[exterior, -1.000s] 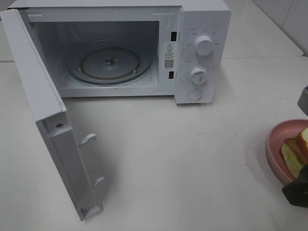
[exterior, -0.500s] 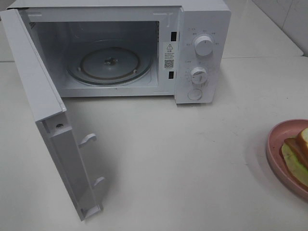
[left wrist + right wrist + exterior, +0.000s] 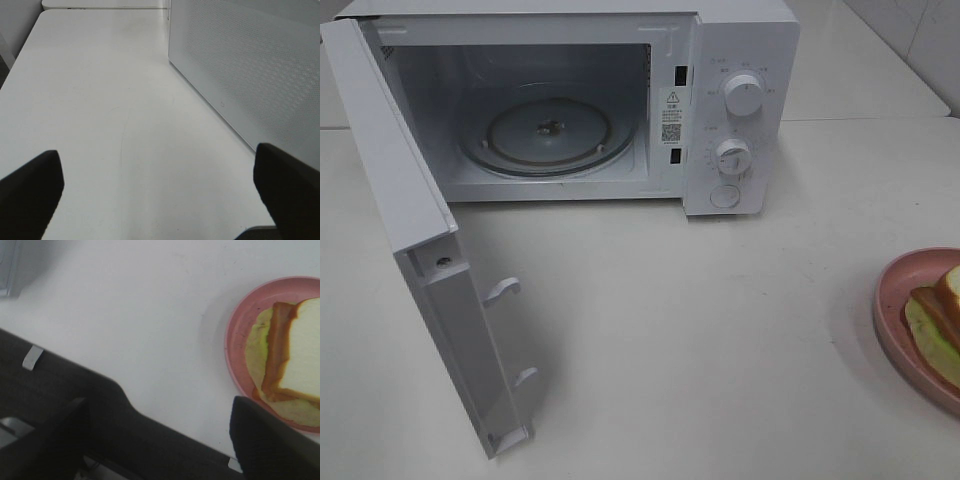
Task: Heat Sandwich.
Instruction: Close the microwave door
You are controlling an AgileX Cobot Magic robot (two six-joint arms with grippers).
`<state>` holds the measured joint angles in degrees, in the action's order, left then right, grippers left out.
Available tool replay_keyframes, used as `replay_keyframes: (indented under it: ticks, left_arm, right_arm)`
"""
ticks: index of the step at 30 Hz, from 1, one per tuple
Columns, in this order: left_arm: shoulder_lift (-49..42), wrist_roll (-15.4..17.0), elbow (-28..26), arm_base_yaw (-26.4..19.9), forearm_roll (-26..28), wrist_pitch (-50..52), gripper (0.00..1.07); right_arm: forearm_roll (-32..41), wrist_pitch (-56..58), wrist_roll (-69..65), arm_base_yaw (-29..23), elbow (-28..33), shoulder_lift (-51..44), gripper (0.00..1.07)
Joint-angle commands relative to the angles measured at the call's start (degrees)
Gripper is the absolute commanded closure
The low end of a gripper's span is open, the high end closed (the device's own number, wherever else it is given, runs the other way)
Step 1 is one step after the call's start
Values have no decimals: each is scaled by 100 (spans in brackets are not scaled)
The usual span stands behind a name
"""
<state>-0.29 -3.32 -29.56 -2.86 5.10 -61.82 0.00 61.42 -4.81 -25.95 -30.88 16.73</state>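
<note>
At the bench's right edge, the sandwich (image 3: 940, 325) sits on its pink plate (image 3: 892, 300) — well apart from the open microwave (image 3: 620, 100) at the back. Both claws — left gripper (image 3: 160, 190), right gripper (image 3: 160, 440) — stand apart, holding nothing.

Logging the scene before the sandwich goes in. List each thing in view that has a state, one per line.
microwave door: swung fully open
glass turntable: seated inside the microwave, nothing on it
sandwich: on the pink plate, layers fanned apart, not held
pink plate: flat on the table, right of the microwave
left gripper: open, empty, above the table
right gripper: open, empty, beside the plate
</note>
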Motion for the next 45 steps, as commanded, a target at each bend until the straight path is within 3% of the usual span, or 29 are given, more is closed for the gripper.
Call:
replay_keyframes:
  ticks: [1, 16, 45]
  left_arm:
    - [-109, -23, 6, -17, 34, 40, 9]
    - [-109, -23, 6, -17, 34, 40, 9]
    - [-46, -17, 6, -17, 34, 40, 9]
  right_arm:
    - [0, -183, 29, 630, 63, -458, 32]
    - [0, -453, 46, 2068, 241, -1782, 32]
    - [0, -453, 29, 2126, 241, -1851, 32]
